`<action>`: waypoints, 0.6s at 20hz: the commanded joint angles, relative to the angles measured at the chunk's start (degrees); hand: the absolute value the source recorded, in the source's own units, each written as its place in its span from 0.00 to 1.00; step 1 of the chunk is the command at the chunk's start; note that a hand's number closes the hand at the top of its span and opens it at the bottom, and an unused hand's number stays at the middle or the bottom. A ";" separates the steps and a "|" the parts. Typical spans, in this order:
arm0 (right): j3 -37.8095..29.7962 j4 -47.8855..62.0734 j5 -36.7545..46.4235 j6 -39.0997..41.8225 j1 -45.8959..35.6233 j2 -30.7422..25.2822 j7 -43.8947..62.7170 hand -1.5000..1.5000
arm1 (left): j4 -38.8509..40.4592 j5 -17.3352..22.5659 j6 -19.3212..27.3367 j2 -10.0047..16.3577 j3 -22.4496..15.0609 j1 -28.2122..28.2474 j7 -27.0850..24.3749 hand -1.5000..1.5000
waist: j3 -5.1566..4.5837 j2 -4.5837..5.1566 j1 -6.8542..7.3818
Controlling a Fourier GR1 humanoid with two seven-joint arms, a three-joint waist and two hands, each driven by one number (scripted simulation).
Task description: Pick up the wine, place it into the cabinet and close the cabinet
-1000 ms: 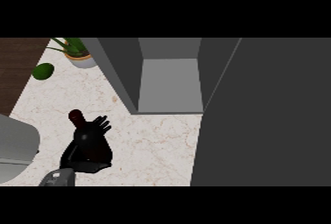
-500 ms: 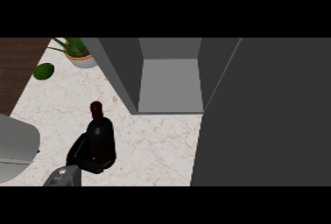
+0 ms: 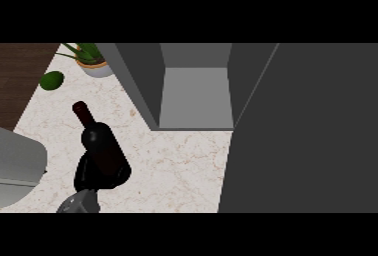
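— What can't you make out?

— The right hand shows nowhere. The left hand (image 3: 87,176) is black against the dark glass, so its outline blurs into the lower part of the wine bottle (image 3: 100,142), and its fingers can't be made out singly. Only a stub of grey forearm (image 3: 77,204) enters at the lower edge. Whether the bottle stands on the bench or hangs just above it, I cannot tell.

— And the bottle itself?

— Left of the cabinet (image 3: 144,80), outside it, with its neck tilted toward the far left.

— Anything in the way?

— The cabinet door (image 3: 310,130) stands open, a big dark grey panel filling the right side and hiding whatever lies beneath it. The cabinet's opening shows a pale grey inner floor.

— What else is around?

— A potted plant (image 3: 92,62) at the far left corner, a small green round fruit (image 3: 52,80) near it, and a pale grey object (image 3: 18,165) cut off by the left edge.

— The surface?

— The bench (image 3: 177,165) is light speckled marble; a dark wood strip (image 3: 22,75) runs past its left side.
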 commanded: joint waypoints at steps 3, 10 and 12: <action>-1.49 -3.78 -3.03 1.09 3.45 -0.43 0.21 0.00 | -1.40 3.28 1.36 -0.62 2.13 -0.89 -2.50 1.00 | 0.00 0.03 -0.20; -7.92 -0.08 -8.01 2.59 -3.48 -2.85 2.16 0.00 | -17.09 5.86 1.37 -3.12 -2.54 5.25 8.41 1.00 | 0.06 -0.12 0.46; -1.85 -2.29 -2.80 0.94 0.00 0.15 1.04 0.00 | -23.82 5.18 4.37 -5.69 -4.96 7.46 10.03 1.00 | 0.07 -0.23 0.50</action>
